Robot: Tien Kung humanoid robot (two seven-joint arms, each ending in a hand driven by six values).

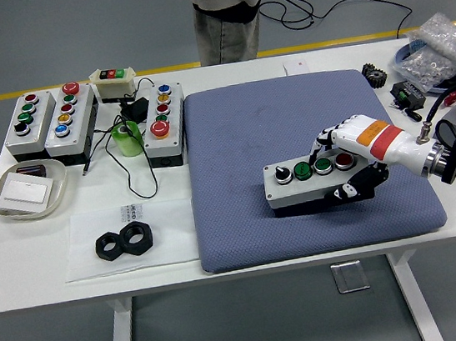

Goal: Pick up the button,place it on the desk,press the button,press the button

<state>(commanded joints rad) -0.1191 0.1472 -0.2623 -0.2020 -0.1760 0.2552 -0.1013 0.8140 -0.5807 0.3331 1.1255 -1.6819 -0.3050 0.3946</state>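
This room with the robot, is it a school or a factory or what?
Probably a robot test lab or workshop: a white table crowded with push-button control boxes, loose cables on the grey floor, and a yellow floor line.

White table (pixel 249 264) has a big blue-grey pad (pixel 289 120), several button boxes (pixel 68 117), a tray (pixel 29 192), two black nuts (pixel 124 242).

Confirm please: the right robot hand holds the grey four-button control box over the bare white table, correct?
Not quite. The head view shows the right robot hand holding the grey four-button control box over the blue padded mat, not the bare white table.
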